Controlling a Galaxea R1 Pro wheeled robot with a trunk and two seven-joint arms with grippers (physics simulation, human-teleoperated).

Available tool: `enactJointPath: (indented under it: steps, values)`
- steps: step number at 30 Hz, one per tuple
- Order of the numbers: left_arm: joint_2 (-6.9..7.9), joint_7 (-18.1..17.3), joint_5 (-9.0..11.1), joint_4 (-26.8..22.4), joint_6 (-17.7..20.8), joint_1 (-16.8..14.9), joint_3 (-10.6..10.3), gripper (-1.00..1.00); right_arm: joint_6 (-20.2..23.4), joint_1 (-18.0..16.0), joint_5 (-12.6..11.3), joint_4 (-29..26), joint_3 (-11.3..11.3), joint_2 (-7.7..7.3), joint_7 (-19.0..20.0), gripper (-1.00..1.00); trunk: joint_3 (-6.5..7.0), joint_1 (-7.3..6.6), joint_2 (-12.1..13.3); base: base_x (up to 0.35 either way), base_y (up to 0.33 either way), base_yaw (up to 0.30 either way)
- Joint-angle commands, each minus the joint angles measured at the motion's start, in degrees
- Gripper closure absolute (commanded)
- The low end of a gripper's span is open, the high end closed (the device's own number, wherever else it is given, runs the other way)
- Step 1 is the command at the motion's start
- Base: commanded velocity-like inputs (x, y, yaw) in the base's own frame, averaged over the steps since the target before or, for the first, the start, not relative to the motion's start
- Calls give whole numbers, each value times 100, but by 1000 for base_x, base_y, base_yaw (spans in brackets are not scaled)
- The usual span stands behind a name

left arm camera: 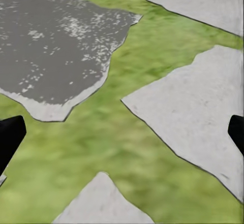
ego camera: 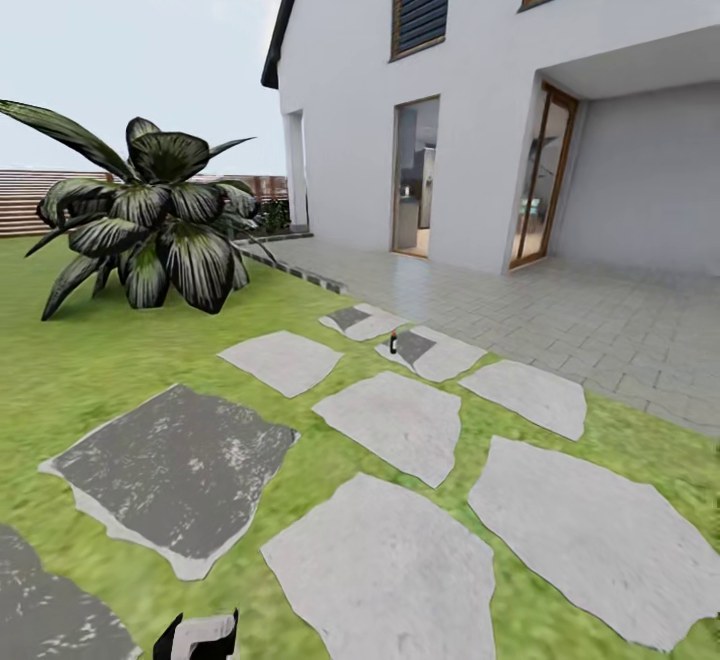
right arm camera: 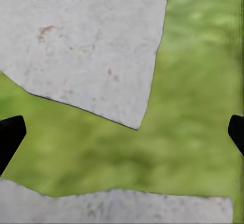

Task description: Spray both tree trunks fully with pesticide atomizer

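The left gripper (left arm camera: 122,132) shows in its wrist view as two black fingertips (left arm camera: 10,137) set wide apart at opposite edges, nothing between them but blurred green grass (left arm camera: 101,142) and flat stepping stones (left arm camera: 198,117): one pale grey and smooth with a crisp dark outline, one darker (left arm camera: 51,51), charcoal, flecked with white and rimmed in a pale band. The right gripper (right arm camera: 122,132) likewise stands spread and empty, its dark tips cut off at the frame edges, over a pale angular slab (right arm camera: 81,46) with faint rust-coloured specks and soft, out-of-focus lawn. In the head view a white-and-black piece of the robot (ego camera: 200,637) pokes in at about 7 o'clock, mostly cropped, so which part it is cannot be told. Farther out, irregular slabs cross the grass toward the grey tiled paving (ego camera: 560,310). The pesticide atomizer (ego camera: 394,344) stands near centre, toward 5 o'clock, at the edge of a dark-patched stone, tiny and hard to make out. At 10 o'clock sits a low plant (ego camera: 150,225) with broad, glossy striped leaves; behind it a brown slatted fence (ego camera: 30,202); at 1 o'clock the white house (ego camera: 480,100), its roofline cut off.
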Motion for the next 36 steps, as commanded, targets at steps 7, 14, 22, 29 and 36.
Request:
enactJointPath:
  steps: [7, 14, 22, 29, 36]
  values:
    - [-2, 2, -33, 5, -17, -1, 21, -100, -9, 2, -9, -15, -6, -1, 2, -100, -5, 2, -2, 310, -18, -196]
    - [-2, 2, -33, 5, -16, 1, 22, -100, -9, 2, -7, 3, -5, -2, 6, -100, -5, 2, -2, 299, -152, -12]
    - [-2, 2, -34, 3, -16, 1, 19, -100, -9, 2, -3, -16, -4, 1, 6, -100, -5, 2, -2, 289, -175, 0]
    - [-2, 3, -33, 5, -16, -2, 21, -100, -9, 2, -3, -15, -4, 7, 6, -100, -5, 2, -2, 286, -184, 0]
    - [-2, 4, -34, 5, -16, 0, 25, -100, -9, 2, -3, 6, -3, 10, 8, -100, -5, 2, -2, 299, -142, 0]
